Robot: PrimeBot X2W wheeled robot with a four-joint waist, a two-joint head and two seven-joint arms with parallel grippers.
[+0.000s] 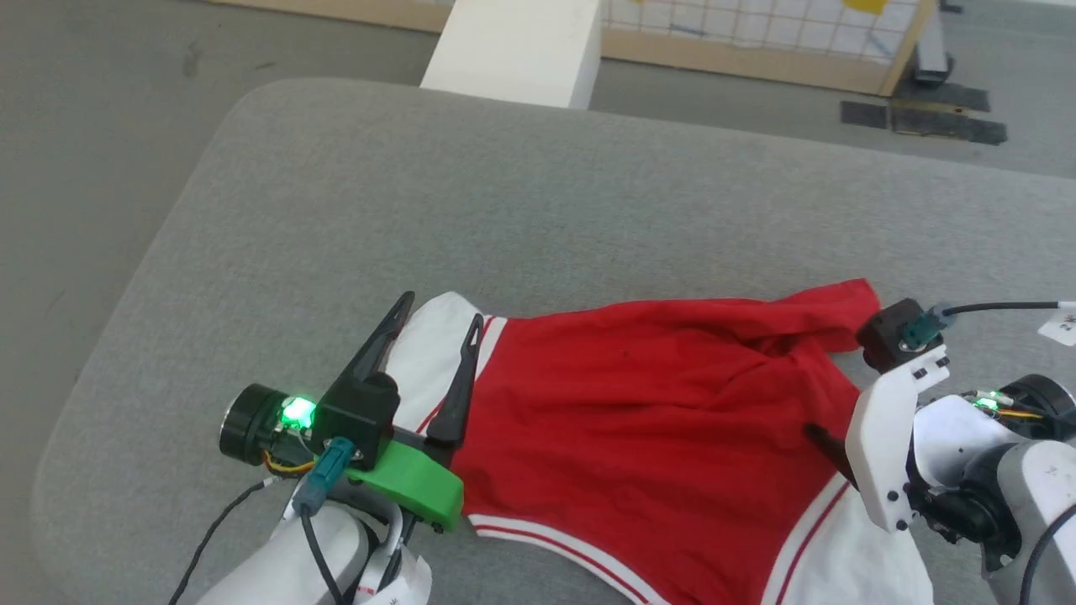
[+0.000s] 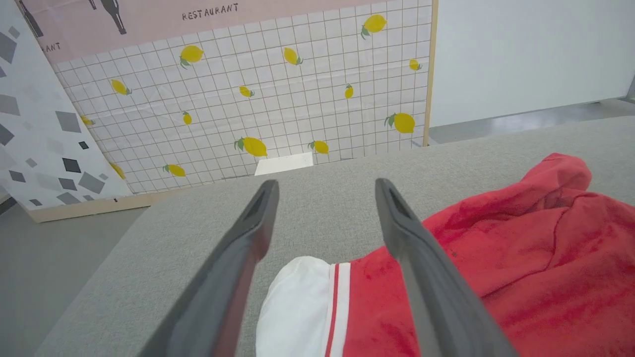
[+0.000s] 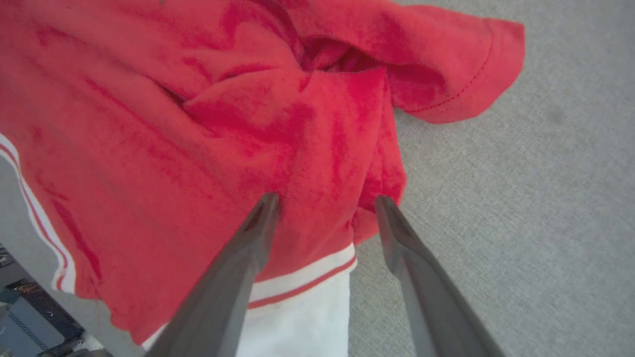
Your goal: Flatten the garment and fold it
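**Red shirt point(image 1: 639, 437) spread between two open claws on a grey bench point(image 1: 538, 193)**

Nearest the camera, at the lower left of the head view, the left claw point(image 1: 443, 319) points away from the robot. Its two dark fingers are spread apart and grip nothing. A white sleeve point(image 1: 424, 353) of the shirt lies beneath and between those fingers; they do not touch the cloth. In the left wrist view this sleeve ends in a rounded white bulge, with a red and white stripe where it joins the red body.

At the lower right, the right claw point(image 3: 326, 199) is mostly hidden in the head view behind its white mount point(image 1: 878, 437). The right wrist view shows its fingers also apart and holding nothing. Their tips sit over the shirt's edge, just past a second sleeve point(image 3: 302, 322), white with striped trim.

The shirt lies on the near part of the bench, stretched sideways from one claw to the other. Its middle is fairly smooth. Its far right corner point(image 1: 832, 315) is bunched into folds, with a flap of hem turned over.

Beyond the shirt, the bench's grey woven cover runs on to a rounded far corner. Past that is a grey floor point(image 1: 101, 101), with a white block point(image 1: 513, 42) at the bench's far edge and black patches point(image 1: 925, 118) on the floor. An upright panel point(image 2: 297, 99), framed in pale wood, is printed with a grid and yellow lemons.
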